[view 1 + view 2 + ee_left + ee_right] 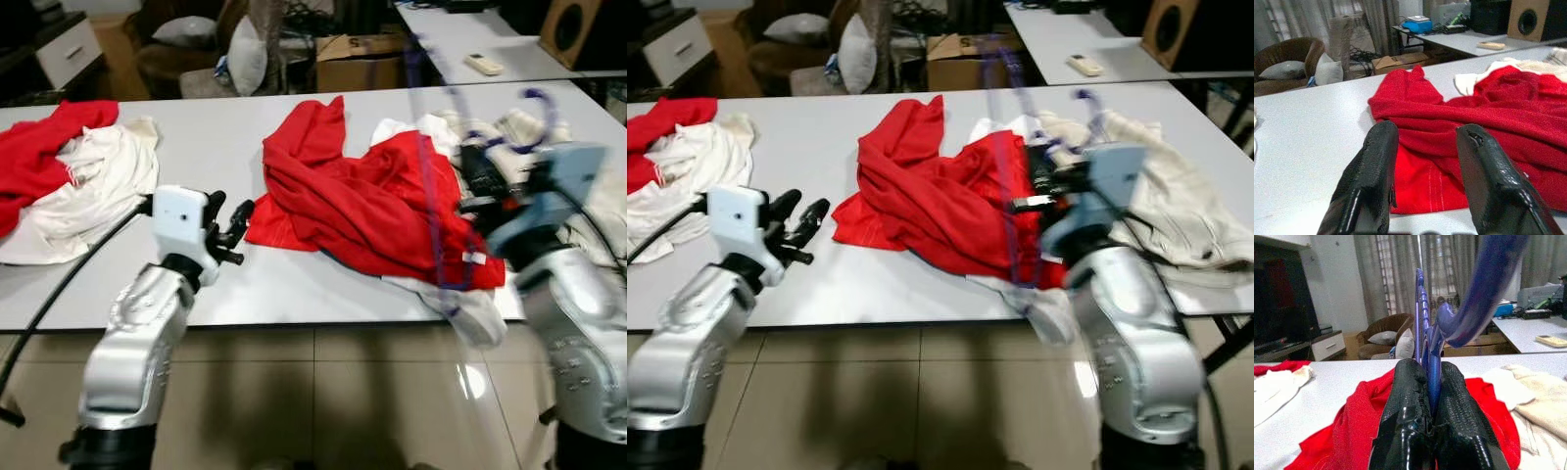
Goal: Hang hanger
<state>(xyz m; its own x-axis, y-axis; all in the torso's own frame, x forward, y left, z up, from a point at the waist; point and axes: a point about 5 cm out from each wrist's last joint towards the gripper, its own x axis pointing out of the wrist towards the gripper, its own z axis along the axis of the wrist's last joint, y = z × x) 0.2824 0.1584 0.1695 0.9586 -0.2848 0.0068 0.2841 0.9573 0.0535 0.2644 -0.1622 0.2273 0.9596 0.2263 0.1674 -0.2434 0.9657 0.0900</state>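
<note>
Head views first: right gripper [477,181] sits over the right half of the white table [216,147], fingers clamped on a purple hanger [431,186] that is motion-blurred, its hook [537,108] up by the wrist and the frame hanging across the red shirt [362,201] spread mid-table. Cream garment [1176,196] lies just right of the shirt, another red and white clothes pile [69,171] at the table's left end, remote [483,65] on the far desk, cardboard box [358,59] behind the table. Left gripper [227,230] rests low over the near table edge, just left of the shirt's hem, holding nothing. Left wrist view: both black fingers [1376,171] spread apart, red shirt straight ahead between them, hem near the tips but not touching as far as I can tell. Right wrist view: fingers [1405,416] pressed together on the hanger's thin purple bar, hook curving overhead, shirt and table below, armchair [1383,330] and curtains beyond. Step in hand looks like carrying the hanger off to a rail; no rail visible, so it likely needs a turn. To do it well: keep the pinch tight, since the bar is thin and may swivel, lift clear so the frame doesn't snag the shirt, and move slower, given the blur.
</note>
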